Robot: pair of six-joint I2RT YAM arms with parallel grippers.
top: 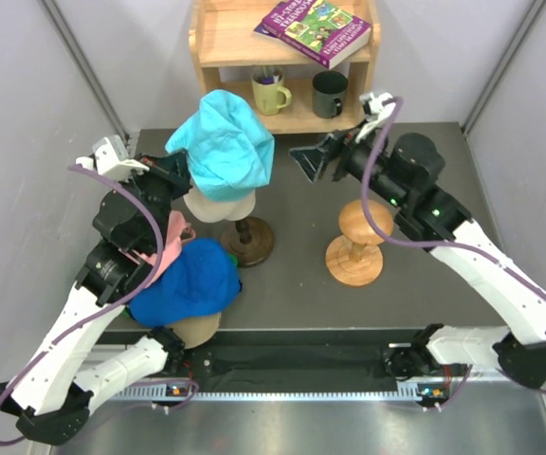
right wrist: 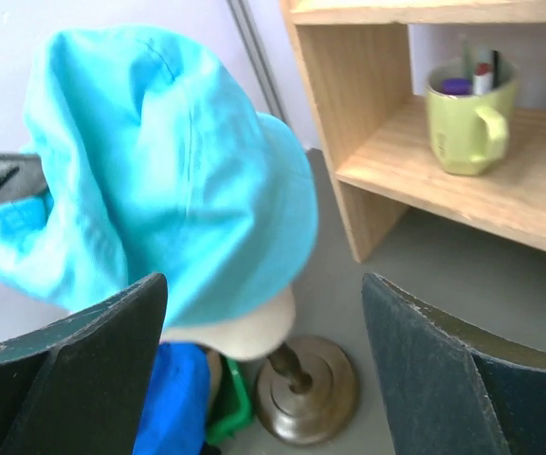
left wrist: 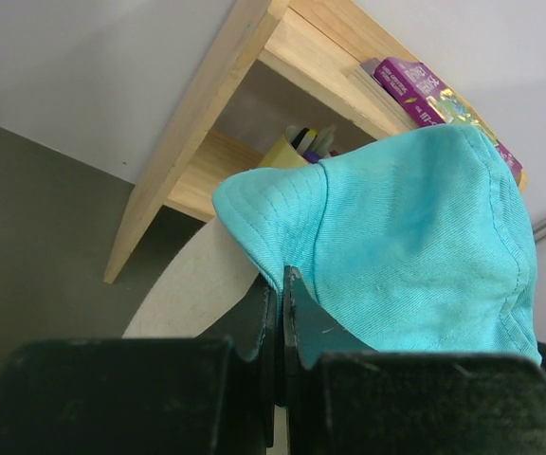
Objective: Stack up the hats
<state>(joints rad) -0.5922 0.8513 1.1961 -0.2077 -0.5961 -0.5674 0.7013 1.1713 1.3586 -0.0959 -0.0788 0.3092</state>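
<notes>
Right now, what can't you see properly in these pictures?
Cream hat: top view, cyan bucket hat covers all but its bottom.
Pink cap: top view, mostly under the left arm and royal blue cap.
What's in the green mug: right wrist view, blurred.

Bright, even light, soft shadows; the cyan bucket hat (right wrist: 159,171) looks slightly blurred close up.

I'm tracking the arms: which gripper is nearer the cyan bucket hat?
Left. The left gripper pinches the cyan bucket hat at its brim; the right gripper hangs open to its right, not touching.
</notes>
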